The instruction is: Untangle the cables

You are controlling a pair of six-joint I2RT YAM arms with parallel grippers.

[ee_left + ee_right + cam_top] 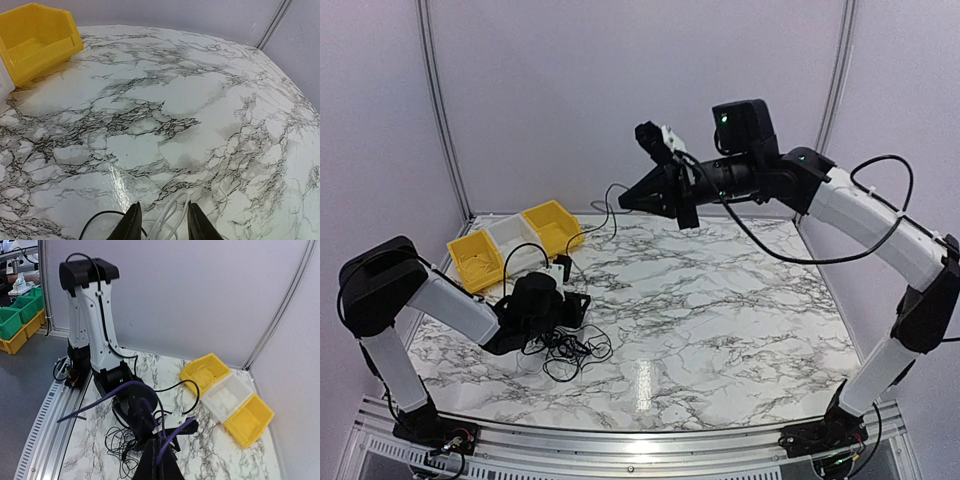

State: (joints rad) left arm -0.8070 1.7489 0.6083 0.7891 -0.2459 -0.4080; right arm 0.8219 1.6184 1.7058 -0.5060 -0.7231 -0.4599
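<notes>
The thin black cables (572, 348) lie in a loose tangle of loops on the marble table, just in front of my left arm; they also show in the right wrist view (116, 444). My left gripper (578, 306) is low on the table beside the tangle. Its jaws (162, 225) are open, with pale translucent cable loops (172, 212) lying between the fingers and a black cable (95, 217) at their left. My right gripper (624, 202) is raised high above the back of the table. It (161, 452) is shut on a black cable (117, 390) that loops over the left arm.
Three bins stand in a row at the back left: yellow (475, 262), white (514, 240), yellow (554, 224). The near yellow bin (35, 45) is at the left wrist view's top left. Booth walls and frame posts ring the table (720, 320).
</notes>
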